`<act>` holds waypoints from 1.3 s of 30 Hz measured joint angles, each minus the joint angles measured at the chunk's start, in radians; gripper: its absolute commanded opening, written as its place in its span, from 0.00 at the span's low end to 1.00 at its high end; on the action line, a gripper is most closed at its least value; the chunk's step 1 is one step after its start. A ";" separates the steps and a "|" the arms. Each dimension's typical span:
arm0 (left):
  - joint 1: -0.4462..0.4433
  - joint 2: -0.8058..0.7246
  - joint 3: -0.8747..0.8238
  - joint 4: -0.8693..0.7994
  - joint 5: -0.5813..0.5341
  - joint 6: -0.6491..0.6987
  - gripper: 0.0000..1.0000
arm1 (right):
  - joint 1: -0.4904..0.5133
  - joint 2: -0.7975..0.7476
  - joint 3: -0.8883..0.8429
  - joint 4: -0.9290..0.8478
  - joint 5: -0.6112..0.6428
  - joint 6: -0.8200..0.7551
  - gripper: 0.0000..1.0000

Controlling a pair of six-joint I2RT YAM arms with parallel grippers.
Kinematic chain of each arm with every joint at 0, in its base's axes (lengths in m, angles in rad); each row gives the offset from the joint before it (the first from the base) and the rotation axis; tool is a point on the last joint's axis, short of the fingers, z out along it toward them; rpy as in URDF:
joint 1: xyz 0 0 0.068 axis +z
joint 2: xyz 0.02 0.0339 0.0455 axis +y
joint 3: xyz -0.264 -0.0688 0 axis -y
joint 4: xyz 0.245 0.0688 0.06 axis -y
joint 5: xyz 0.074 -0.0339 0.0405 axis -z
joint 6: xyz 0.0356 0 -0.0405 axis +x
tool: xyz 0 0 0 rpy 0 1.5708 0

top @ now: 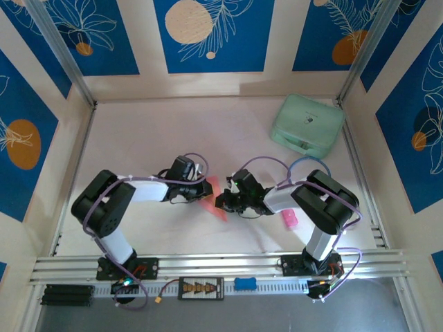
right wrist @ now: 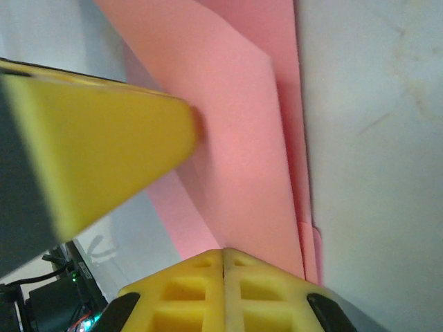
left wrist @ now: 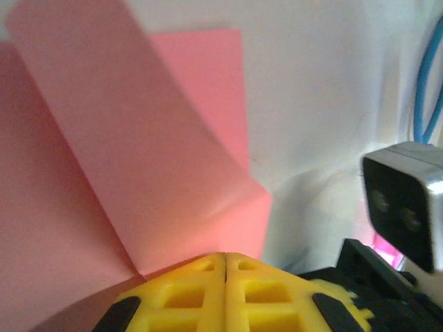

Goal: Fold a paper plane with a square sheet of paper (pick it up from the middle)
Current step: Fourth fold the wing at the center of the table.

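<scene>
Pink paper (left wrist: 138, 152) part-folded; left hand (left wrist: 225, 257), right hand (right wrist: 223, 252) each pinched shut on its edge.

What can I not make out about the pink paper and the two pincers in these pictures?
- Top view: the paper lies mostly under the left pincer and right pincer; its folds are hidden.
- Left wrist view: the picture's edges cut the paper off; whether the shut tips pinch it is unclear.
- Right wrist view: a blurred yellow finger covers the paper's left part.
- Top view: the bright-pink object is too small to identify.
</scene>
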 measured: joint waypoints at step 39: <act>-0.050 0.048 0.050 -0.114 -0.026 0.105 0.00 | -0.032 -0.019 0.010 -0.082 -0.029 0.006 0.01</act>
